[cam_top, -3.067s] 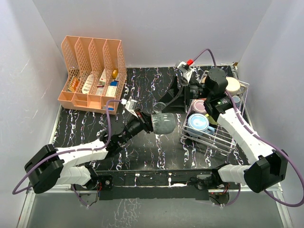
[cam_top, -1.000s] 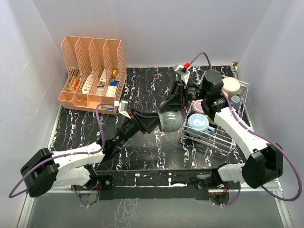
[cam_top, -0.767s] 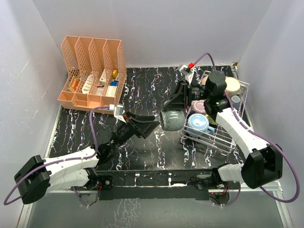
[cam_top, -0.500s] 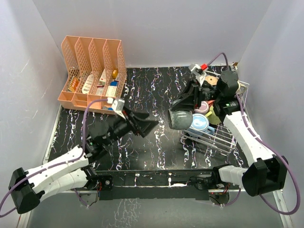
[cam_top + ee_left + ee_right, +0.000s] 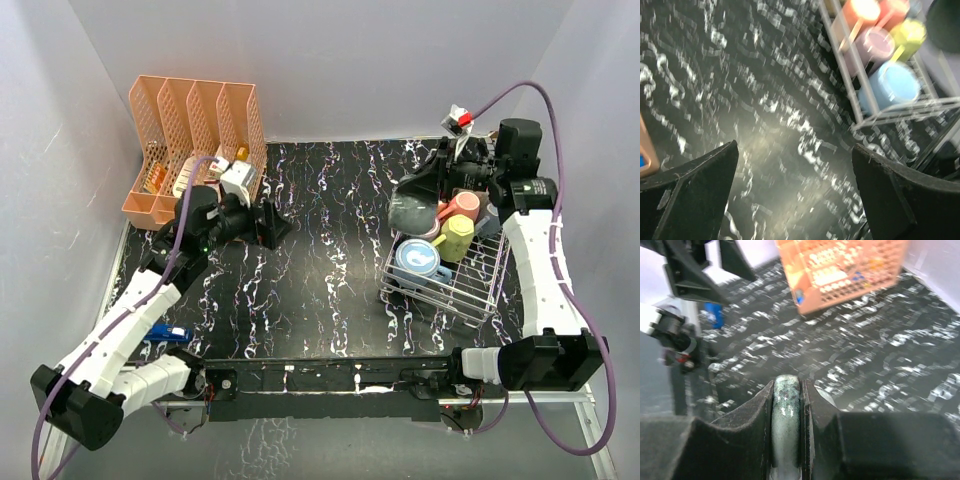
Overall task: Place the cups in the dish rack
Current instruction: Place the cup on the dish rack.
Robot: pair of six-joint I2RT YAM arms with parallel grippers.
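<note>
One grey cup (image 5: 409, 213) in right claw (image 5: 786, 412), one rack (image 5: 468, 290)

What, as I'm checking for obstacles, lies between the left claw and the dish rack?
Only bare black marbled tabletop between the left claw and the dish rack; the top view shows it.
</note>
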